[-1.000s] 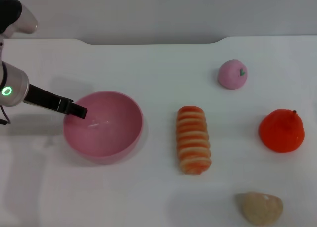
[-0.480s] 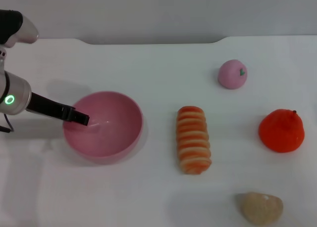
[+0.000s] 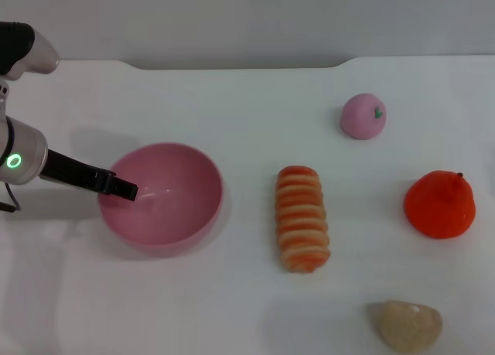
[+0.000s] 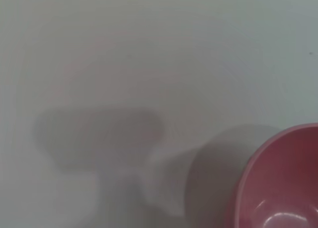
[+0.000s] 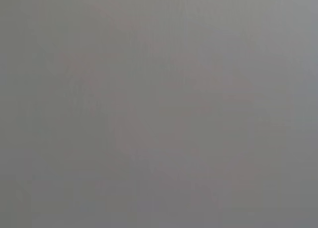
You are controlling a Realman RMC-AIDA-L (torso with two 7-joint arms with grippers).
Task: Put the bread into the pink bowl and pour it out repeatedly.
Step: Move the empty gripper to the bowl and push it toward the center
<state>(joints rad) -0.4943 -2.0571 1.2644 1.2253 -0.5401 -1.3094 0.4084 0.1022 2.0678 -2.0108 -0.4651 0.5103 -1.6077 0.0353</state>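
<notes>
Left end effector (image 3: pixel 124 189): black and slender, it reaches in from the robot's left on a silver arm with a green-lit ring; its tip sits at the near-left rim of the pink bowl, and whether its fingers are apart or together cannot be told.
Right end effector: out of the head view; its wrist view shows only a flat grey field.
Pink bowl (image 3: pixel 162 197): round, deep and plain, of smooth glossy plastic with a soft highlight on its inner floor; it stands upright on the left part of the surface and holds nothing. The left wrist view catches one curved edge of it (image 4: pixel 278 183) at a corner, with its shadow on the surface beside it.
Bread (image 3: pixel 302 218): elongated, ridged toy loaf, banded orange-red and cream, lying lengthwise on the surface to the right of the bowl, apart from it and outside it.
Small pink ball (image 3: pixel 363 116): rounded, matte, with a green mark near its top; it sits farther back, beyond the loaf and to its right.
Orange fruit (image 3: pixel 440 204): round, bright, with a short dark stem, right of the loaf near the edge of view.
Beige lump (image 3: pixel 408 325): small, rounded, rough-looking, at the near right.
Surface (image 3: pixel 247 308): white, smooth and matte, with a notched far edge.
Room: plain pale grey wall behind the surface.
</notes>
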